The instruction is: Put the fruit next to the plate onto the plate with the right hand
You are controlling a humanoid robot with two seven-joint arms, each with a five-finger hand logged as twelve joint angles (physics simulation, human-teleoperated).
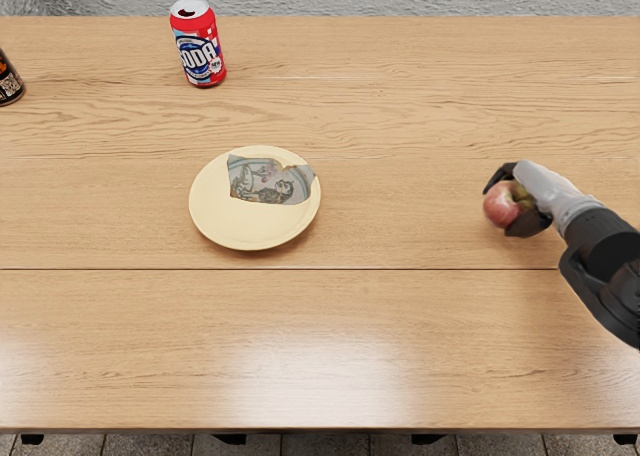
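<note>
Dark fingers of the right hand curl around a reddish fruit, which sits near the right side of the wooden table, well apart from the cream plate at centre. Whether the fruit is lifted off the wood cannot be told. To do this well, the grip should be firm before the lift. The carry leftward should then clear the plate's rim and lower gently. A soda can stands far behind, out of the path.
</note>
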